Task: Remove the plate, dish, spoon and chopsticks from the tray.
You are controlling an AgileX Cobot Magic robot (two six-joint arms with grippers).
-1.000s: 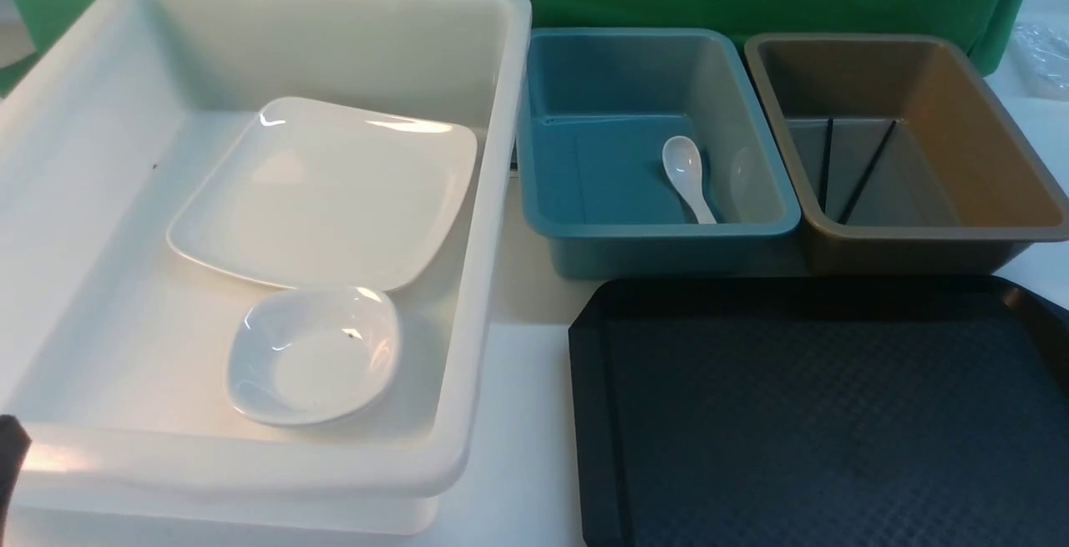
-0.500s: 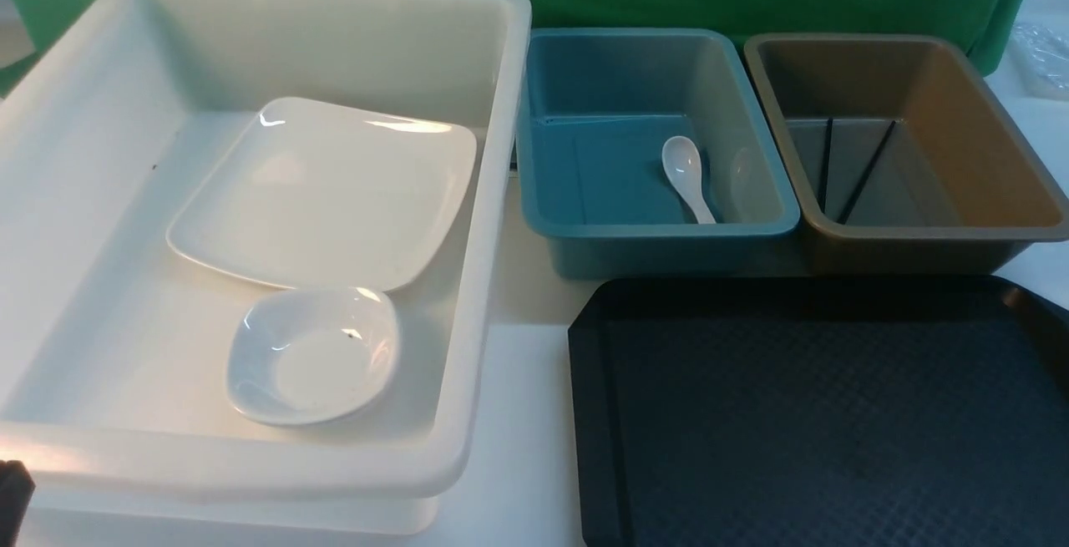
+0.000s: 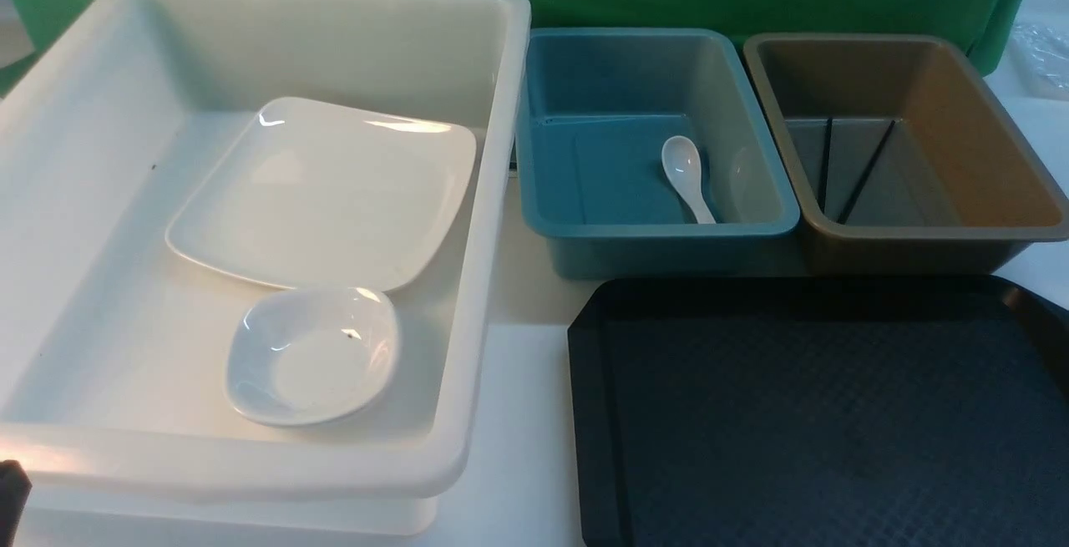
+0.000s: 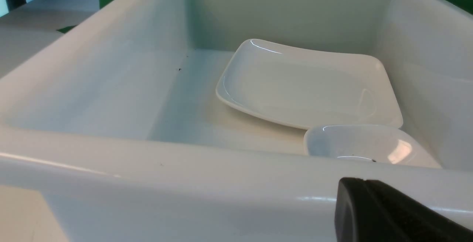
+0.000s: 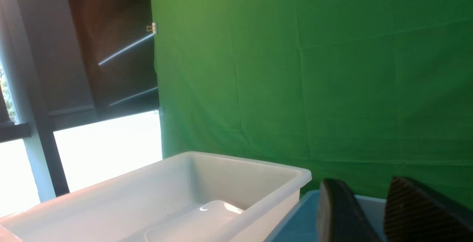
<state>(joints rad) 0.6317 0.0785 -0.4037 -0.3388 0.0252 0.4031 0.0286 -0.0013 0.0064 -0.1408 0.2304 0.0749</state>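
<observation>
The black tray (image 3: 818,413) lies at the front right with nothing on it. The large white plate (image 3: 326,192) and the small white dish (image 3: 313,355) rest inside the white bin (image 3: 250,472); both also show in the left wrist view, plate (image 4: 306,83) and dish (image 4: 366,144). The white spoon (image 3: 686,175) lies in the blue bin (image 3: 660,230). The black chopsticks (image 3: 864,173) lie in the brown bin (image 3: 919,234). My left gripper (image 3: 10,488) (image 4: 364,181) is shut and empty, just outside the white bin's near wall. My right gripper (image 5: 364,186) is open, holding nothing, raised near the blue bin (image 5: 295,216).
The three bins stand in a row behind and left of the tray, with a green cloth backdrop behind them. A strip of white table (image 3: 518,413) runs between the white bin and the tray.
My left gripper has sunk lower at the front-left corner of the front view, leaving only its tip showing. Plate, dish, spoon, chopsticks and tray have not moved.
</observation>
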